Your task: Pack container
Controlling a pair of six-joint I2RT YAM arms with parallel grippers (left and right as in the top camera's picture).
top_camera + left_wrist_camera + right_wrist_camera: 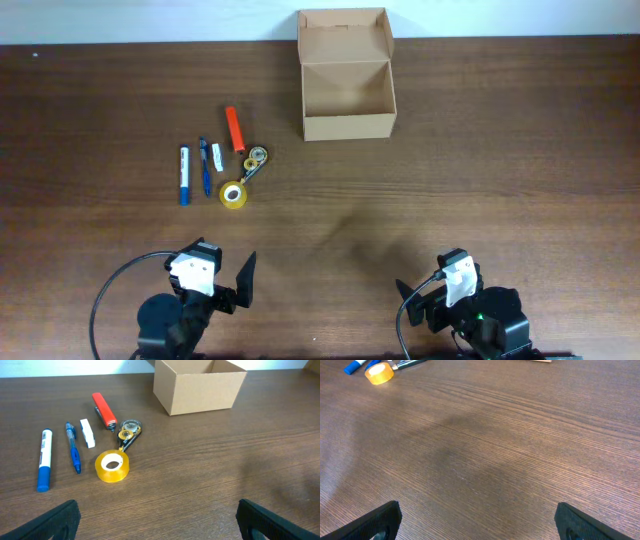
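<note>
Wood table, container far beyond left hand and right hand, both wide open, empty.

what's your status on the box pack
Left tool and right tool both open, holding nothing. Container lid up, empty. Tape roll and blue marker lying loose left of it, unpacked.

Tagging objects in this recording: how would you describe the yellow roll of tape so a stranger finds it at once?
From the open tan cardboard box at the far edge of the dark wooden table, look left and nearer the arms to a stationery cluster. The yellow tape roll lies at its near edge. It alone is a round ring with a white core; its neighbours are elongated.
</note>
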